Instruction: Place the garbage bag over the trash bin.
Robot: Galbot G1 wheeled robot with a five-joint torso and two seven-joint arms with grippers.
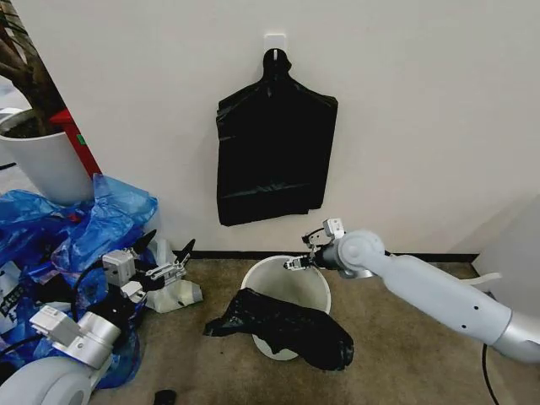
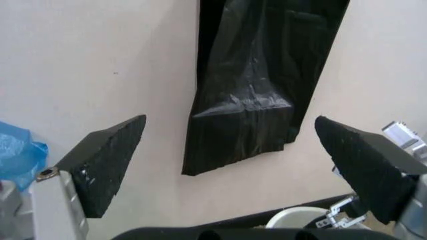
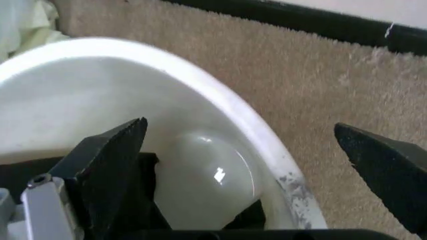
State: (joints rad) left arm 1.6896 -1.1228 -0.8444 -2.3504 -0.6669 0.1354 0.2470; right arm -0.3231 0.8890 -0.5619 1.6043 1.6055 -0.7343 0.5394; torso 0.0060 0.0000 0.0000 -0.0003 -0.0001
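The bin stands on the carpet near the wall, with bare carpet in front of it and to the right. To its left the room is tighter: a heap of blue bags and a white plant pot fill that corner, and a small pale object lies just beside the bin.

The bag is glossy black, crumpled and wrinkled. It lies slumped over the bin's front rim, partly inside and partly hanging down the outer wall, one end trailing left onto the carpet. The back half of the rim is bare, and in the right wrist view the white inside and bottom of the bin show, with a bit of black film low inside.

The right pincer hovers over the back rim, fingers spread wide and holding nothing; one finger is over the bin's mouth, the other over the carpet outside.

The left pincer is off to the left by the blue bags, released, its fingers wide apart and empty, facing the wall where a flat black bundle hangs from a hook.
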